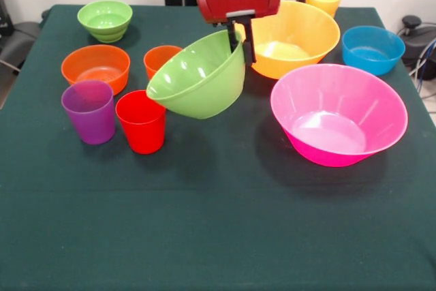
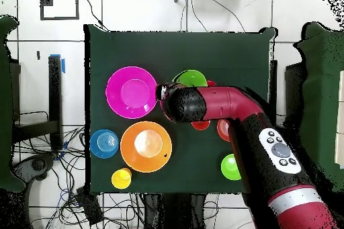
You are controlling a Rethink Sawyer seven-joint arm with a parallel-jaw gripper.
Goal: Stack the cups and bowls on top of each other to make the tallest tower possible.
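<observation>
gripper (image 1: pixel 240 37) is pinched on the rim of the medium light green bowl (image 1: pixel 201 80), so the bowl hangs tilted, clear of the table (image 1: pixel 204 236), mouth facing up and sideways. it sits mid-table between the red cup (image 1: pixel 142 121) and the large pink bowl (image 1: pixel 338 114). likely bound for pink or the yellow-orange bowl (image 1: pixel 294 37) as the wide base. no tower yet; everything else stands apart.

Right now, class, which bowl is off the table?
The medium light green bowl, tilted, its rim pinched by the gripper; every other bowl sits on the table.
</observation>
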